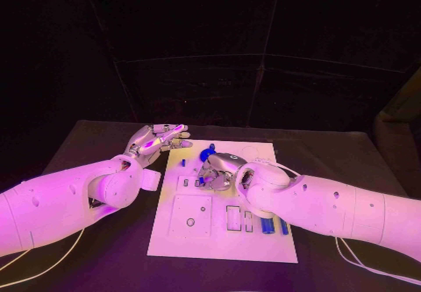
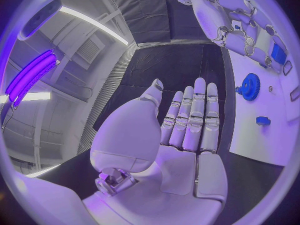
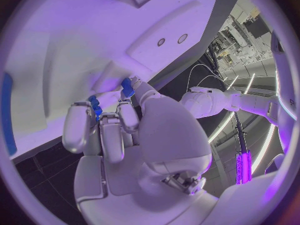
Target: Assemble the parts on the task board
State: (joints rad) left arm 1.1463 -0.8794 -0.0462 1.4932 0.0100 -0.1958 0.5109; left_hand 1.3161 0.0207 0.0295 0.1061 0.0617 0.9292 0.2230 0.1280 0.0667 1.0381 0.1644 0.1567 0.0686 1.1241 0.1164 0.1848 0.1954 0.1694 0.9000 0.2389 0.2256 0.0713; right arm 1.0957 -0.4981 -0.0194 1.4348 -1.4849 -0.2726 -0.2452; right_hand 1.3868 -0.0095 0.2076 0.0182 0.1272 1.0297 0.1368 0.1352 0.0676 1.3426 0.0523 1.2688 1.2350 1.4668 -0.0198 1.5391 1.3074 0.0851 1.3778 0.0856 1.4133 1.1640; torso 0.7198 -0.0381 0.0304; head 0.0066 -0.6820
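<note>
The white task board [image 1: 188, 240] lies in the middle of the black table. My right hand [image 1: 218, 171] is bent down over the board's far middle, its fingertips [image 3: 103, 122] curled above the surface and pinching a small blue part [image 3: 127, 87]; another bit of blue [image 3: 95, 107] shows between the fingers. A blue gear [image 1: 207, 153] stands just beyond that hand, also seen as the gear [image 2: 250, 86] in the left wrist view. My left hand [image 1: 158, 141] hovers off the board's far left corner, palm [image 2: 181, 140] flat, fingers straight, holding nothing.
Two blue bars [image 1: 267, 225] lie near the board's right edge, half under my right forearm. A small blue piece [image 2: 262, 120] sits on the board near the gear. Recessed slots [image 1: 190, 213] mark the board's near half. Black table [image 1: 97, 140] surrounds it.
</note>
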